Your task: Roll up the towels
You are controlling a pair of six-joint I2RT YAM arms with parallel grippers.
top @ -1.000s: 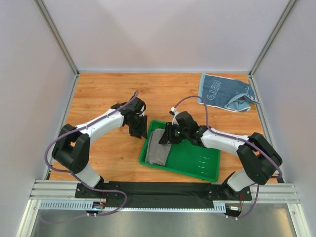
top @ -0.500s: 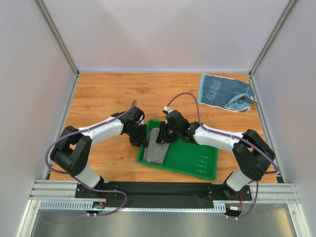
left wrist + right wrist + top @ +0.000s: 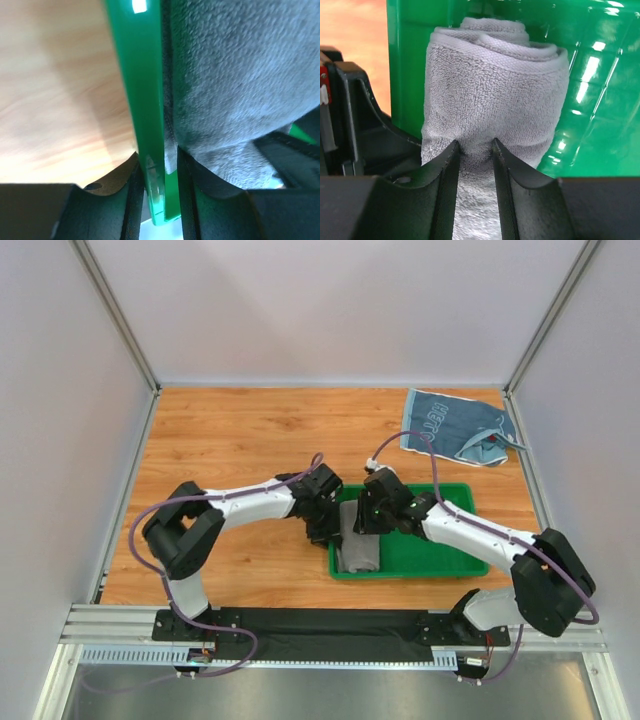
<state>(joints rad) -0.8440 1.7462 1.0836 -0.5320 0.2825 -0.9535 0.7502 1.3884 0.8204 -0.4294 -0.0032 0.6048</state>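
Left gripper [image 3: 157,170] clamped on tray [image 3: 142,90] left wall: one finger outside, other inside against grey towel [image 3: 490,85]. Right gripper [image 3: 474,147] pinching fold of grey towel. Grey towel rolled, lying in tray's left end along wall. Blue towel [image 3: 455,425] unrolled, rumpled, on table [image 3: 230,430] at far right corner, just behind tray.

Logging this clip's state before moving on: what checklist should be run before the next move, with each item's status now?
1. Right gripper grips grey towel: ok, fingers pinch a fold of it.
2. Grey towel rolled, inside green tray: ok.
3. Left gripper free of tray: not ok, its fingers clamp the tray wall.
4. Blue towel rolled: not ok, it lies loose at the far right corner.
5. Grey towel lifted off tray floor: not ok, it still lies there.
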